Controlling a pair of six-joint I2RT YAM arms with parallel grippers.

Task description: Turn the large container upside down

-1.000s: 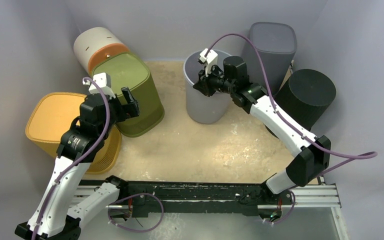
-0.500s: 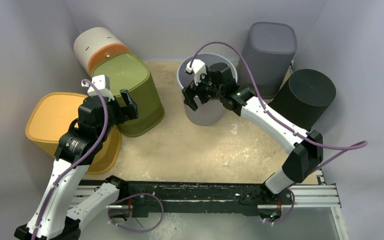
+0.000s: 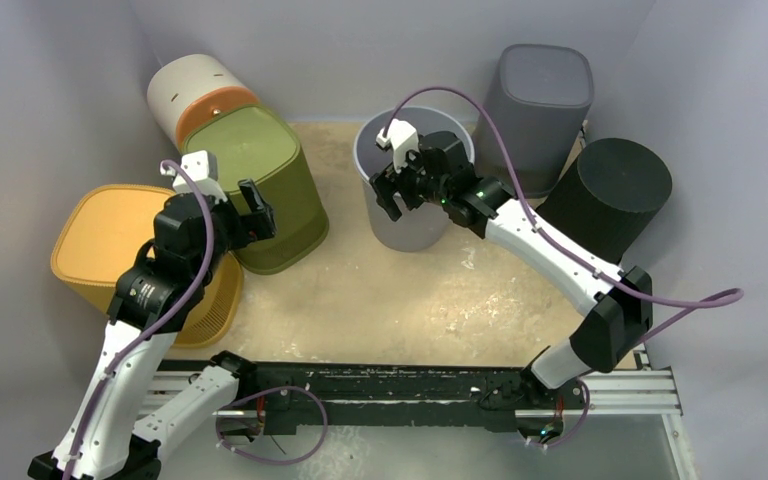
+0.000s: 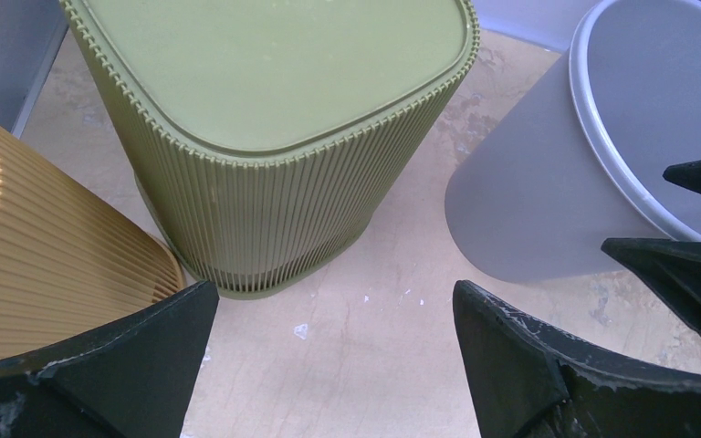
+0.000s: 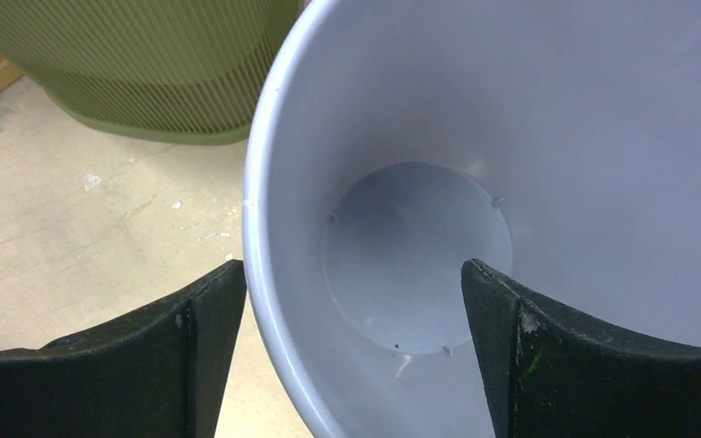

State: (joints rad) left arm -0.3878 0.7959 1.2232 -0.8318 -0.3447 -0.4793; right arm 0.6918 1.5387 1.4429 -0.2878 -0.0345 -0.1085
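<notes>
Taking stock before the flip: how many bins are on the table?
6: white-orange back left (maybe two nested), green beside it, yellow left, open grey centre, slate back right, black right.

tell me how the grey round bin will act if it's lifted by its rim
The grey bin is empty and looks thin-walled, so probably light for its size. Its smooth plastic rim, straddled by the open right pincer, may slip or flex under a pinch. Being tall and round, it would likely tip easily, then roll.

Plain pale lavender walls (image 3: 360, 40) enclose a beige, white-flecked surface (image 3: 390, 290), with a black rail (image 3: 400, 385) along its near edge.
</notes>
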